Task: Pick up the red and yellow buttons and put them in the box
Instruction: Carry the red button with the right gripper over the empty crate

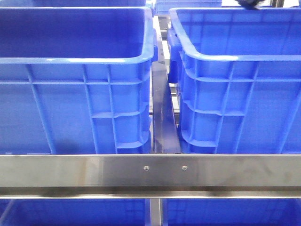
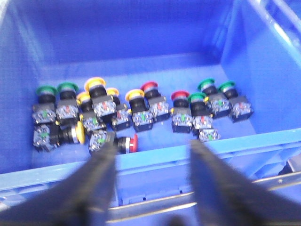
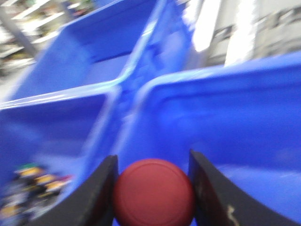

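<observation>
Above the blue crate (image 3: 244, 122), we see the right end effector (image 3: 153, 188) clamping a red button (image 3: 154, 193), left end effector (image 2: 153, 174) spread open over the button pile (image 2: 136, 113).

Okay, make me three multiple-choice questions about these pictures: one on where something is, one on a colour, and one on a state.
1. Where do the loose push buttons lie?
A. on the floor of a blue crate
B. on the steel rail
C. on a crate rim

2. What colour is the cap between the right gripper fingers?
A. green
B. yellow
C. red

3. How does the left gripper stand?
A. shut on a button
B. open, holding nothing
C. out of view

Answers:
1 A, the left wrist view shows them clustered on the crate floor.
2 C, a red button fills the gap.
3 B, its fingers are spread with only the crate between them.
</observation>
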Tool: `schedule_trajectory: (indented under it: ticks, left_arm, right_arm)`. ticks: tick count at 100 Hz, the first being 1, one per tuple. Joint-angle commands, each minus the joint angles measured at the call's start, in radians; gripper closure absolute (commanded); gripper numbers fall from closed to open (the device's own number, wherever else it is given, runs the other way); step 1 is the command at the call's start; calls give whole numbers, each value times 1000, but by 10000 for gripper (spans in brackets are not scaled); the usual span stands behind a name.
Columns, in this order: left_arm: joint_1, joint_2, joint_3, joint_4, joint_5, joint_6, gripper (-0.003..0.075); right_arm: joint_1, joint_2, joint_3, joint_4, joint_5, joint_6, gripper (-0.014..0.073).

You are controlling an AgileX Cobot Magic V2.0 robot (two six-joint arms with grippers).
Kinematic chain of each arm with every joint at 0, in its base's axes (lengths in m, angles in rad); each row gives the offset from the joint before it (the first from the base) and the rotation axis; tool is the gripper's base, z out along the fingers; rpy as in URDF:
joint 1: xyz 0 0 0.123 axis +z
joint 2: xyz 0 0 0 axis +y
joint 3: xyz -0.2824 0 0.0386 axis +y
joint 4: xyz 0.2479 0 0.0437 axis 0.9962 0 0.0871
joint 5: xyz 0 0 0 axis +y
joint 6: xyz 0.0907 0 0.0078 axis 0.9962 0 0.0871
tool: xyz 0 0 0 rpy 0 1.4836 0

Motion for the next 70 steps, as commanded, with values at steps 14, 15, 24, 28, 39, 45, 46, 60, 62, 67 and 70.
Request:
schedule_trajectory:
  ticks: [14,15,24,28,39,45,46,60,62,67,70]
  left_arm:
    - [1,-15,-25,9,-82,-12,741]
    - [1,-15,-25,12,-82,-12,738]
    - [1,-15,-25,16,-82,-12,739]
    - [1,-15,-25,16,-82,-12,739]
    - [1,-15,-25,16,-82,-12,739]
    - [1,-15,-25,16,-82,-12,739]
    - [1,-15,-25,16,-82,-12,739]
    - [1,-15,-25,16,-82,-12,739]
    - [1,-15,-25,16,-82,-12,739]
    - [1,-15,-25,16,-82,-12,739]
    - [1,-15,-25,16,-82,-12,739]
  right_arm:
    - [-5,-23,-41,150,-209,-291,430]
    - [-5,-22,-42,161,-212,-300,430]
    - [-5,14,-55,235,-214,-410,430]
    - [-5,38,-63,255,-204,-459,430]
    - [-4,106,-97,318,-178,-560,431]
    - [-4,150,-115,348,-164,-596,431]
    - [-4,155,-117,348,-163,-602,431]
    - [-4,259,-170,348,-113,-626,431]
    - [-4,274,-179,348,-106,-629,431]
    - [-4,311,-202,348,-93,-636,431]
    - [-4,335,-213,348,-87,-641,431]
